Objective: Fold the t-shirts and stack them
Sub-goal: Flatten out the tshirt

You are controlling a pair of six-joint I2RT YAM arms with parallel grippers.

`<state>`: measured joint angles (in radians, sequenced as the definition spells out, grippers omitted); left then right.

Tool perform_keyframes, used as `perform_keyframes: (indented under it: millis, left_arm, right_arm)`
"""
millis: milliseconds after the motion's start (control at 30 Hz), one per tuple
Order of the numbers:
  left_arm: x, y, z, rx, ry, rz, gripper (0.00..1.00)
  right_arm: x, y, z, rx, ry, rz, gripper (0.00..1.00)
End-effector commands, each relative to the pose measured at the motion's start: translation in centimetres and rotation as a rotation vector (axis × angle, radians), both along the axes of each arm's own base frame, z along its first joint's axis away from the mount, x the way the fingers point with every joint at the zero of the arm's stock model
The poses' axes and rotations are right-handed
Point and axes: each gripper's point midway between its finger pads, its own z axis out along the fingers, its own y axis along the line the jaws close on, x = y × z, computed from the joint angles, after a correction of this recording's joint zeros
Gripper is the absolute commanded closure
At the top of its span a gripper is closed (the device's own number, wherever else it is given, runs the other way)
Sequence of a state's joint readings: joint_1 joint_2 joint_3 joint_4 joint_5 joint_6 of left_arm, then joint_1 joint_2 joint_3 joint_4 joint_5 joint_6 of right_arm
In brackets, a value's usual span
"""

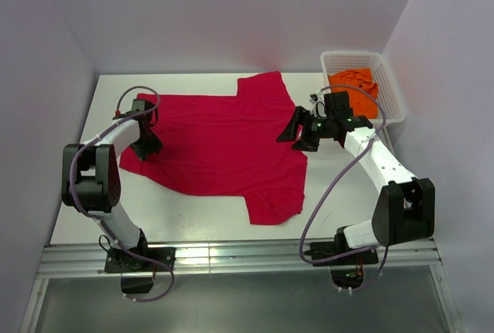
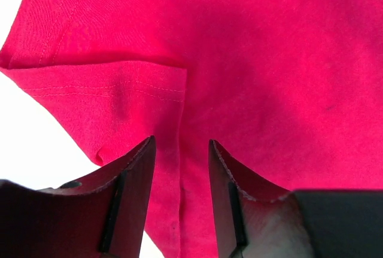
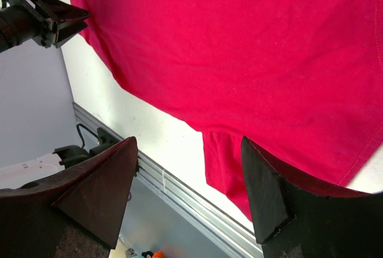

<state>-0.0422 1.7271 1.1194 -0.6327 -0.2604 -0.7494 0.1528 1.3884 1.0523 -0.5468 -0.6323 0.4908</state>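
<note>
**Item 1.** Crimson red short-sleeved cloth t-shirt. Spread mostly flat across the centre of the top view, lying sideways. One sleeve points to the upper centre of the frame, the other to the lower centre. In the left wrist view a stitched hem corner is folded over on itself at the left. In the right wrist view it fills the upper right.

**Item 2.** Bright orange cloth t-shirt. Crumpled inside item 3, upper right of the top view, well apart from item 1.

**Item 3.** White plastic mesh basket. Rectangular, at the upper right corner of item 4.

**Item 4.** White table. Bears items 1 and 3. Bare surface shows below the red cloth.

**Item 5.** Left gripper. At the left edge of item 1. Its black fingers are parted by a narrow gap, with a red seam running between them. Whether the tips touch the cloth cannot be told.

**Item 6.** Right gripper. At the right edge of item 1, left of the basket. Its fingers are spread wide with nothing between them.

**Item 7.** Metal rail. Runs along the lower edge of item 4.
</note>
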Motion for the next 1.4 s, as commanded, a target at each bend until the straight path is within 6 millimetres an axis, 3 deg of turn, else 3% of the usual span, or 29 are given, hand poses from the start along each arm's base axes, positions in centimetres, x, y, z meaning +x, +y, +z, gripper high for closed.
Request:
perform_keyframes:
  millis: [0, 267, 700, 933, 1233, 1367]
  left_arm:
    - [1.0, 0.1, 0.6, 0.015, -0.030, 0.014, 0.54]
    - [0.8, 0.4, 0.1, 0.030, -0.019, 0.009, 0.65]
    - [0.2, 0.6, -1.3, 0.044, 0.026, 0.003, 0.67]
    - [0.4, 0.7, -1.2, 0.050, 0.029, 0.005, 0.85]
    - [0.2, 0.9, -1.1, 0.060, 0.033, 0.004, 1.00]
    - [0.1, 0.9, -0.7, 0.063, 0.022, 0.005, 1.00]
  right_arm:
    - [0.0, -0.1, 0.7, -0.018, -0.048, 0.011, 0.23]
    - [0.2, -0.3, 0.4, -0.030, -0.044, 0.007, 0.23]
    - [0.3, -0.3, 0.3, -0.037, -0.036, 0.007, 0.23]
    - [0.4, -0.3, 0.1, -0.043, -0.035, 0.008, 0.23]
    - [0.5, -0.3, 0.1, -0.045, -0.036, 0.008, 0.23]
    - [0.5, -0.4, 0.0, -0.046, -0.040, 0.007, 0.23]
